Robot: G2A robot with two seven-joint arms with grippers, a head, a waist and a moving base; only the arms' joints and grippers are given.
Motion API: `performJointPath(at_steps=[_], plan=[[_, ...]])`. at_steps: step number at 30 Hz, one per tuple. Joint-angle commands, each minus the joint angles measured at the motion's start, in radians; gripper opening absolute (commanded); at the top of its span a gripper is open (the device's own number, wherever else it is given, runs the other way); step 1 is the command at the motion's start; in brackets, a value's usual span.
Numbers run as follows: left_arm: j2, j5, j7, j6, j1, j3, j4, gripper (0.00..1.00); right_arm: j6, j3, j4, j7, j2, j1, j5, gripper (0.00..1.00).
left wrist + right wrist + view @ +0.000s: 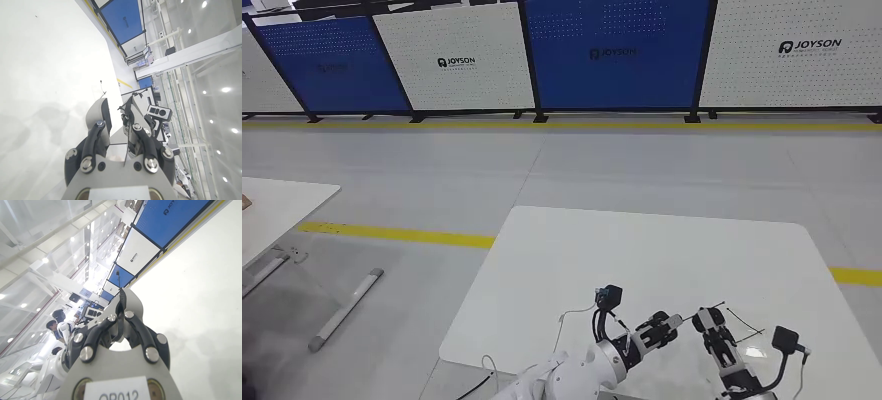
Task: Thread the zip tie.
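My right gripper [122, 291] is shut on a thin black zip tie [118, 279]. The tie's short end and small head stick out past the fingertips. In the top view this gripper [705, 318] stands near the white table's [642, 250] front edge, pointing away from the robot. My left gripper [672, 322] sits close beside it, pointing toward it. In the left wrist view the left gripper [118, 99] is open, its two pads apart with nothing clamped between them. A second thin black tie [102, 87] lies flat on the table beyond it, and in the top view this loose tie [745, 325] is just past the right gripper.
The table's front edge runs right under both arms, with wide bare surface behind them. A thin white cable [572, 318] hangs off the front left corner. Another white table [272, 210] stands at the far left, beyond a yellow floor line [392, 233].
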Motion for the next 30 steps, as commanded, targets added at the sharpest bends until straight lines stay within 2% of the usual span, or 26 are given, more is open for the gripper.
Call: performJointPath(at_steps=[1,4,9,16,20,26,30], plan=[[0.000,0.002,0.000,0.000,0.000,0.000,-0.001,0.17,0.004,-0.002,-0.001,-0.008,0.000,0.000,-0.009,0.00],[-0.001,0.003,0.001,0.000,0.001,-0.002,-0.001,0.13,0.009,-0.006,-0.002,-0.014,-0.001,0.000,-0.018,0.00],[-0.001,0.003,-0.004,0.000,0.000,-0.003,0.001,0.00,0.011,-0.009,-0.001,-0.018,-0.002,0.001,-0.020,0.00],[-0.003,0.000,-0.013,-0.005,-0.003,-0.002,0.004,0.00,0.009,-0.010,0.001,-0.021,-0.002,0.003,-0.016,0.00],[-0.006,-0.005,-0.012,-0.028,-0.006,0.002,0.005,0.00,0.005,-0.013,0.002,0.012,-0.001,0.006,-0.005,0.00],[-0.008,-0.002,-0.016,-0.036,-0.009,0.008,0.004,0.00,-0.001,-0.006,0.001,0.033,0.001,0.006,0.018,0.00],[-0.008,0.003,-0.012,-0.034,-0.007,0.005,0.005,0.00,-0.022,0.001,-0.002,0.034,0.001,0.001,0.055,0.00]])
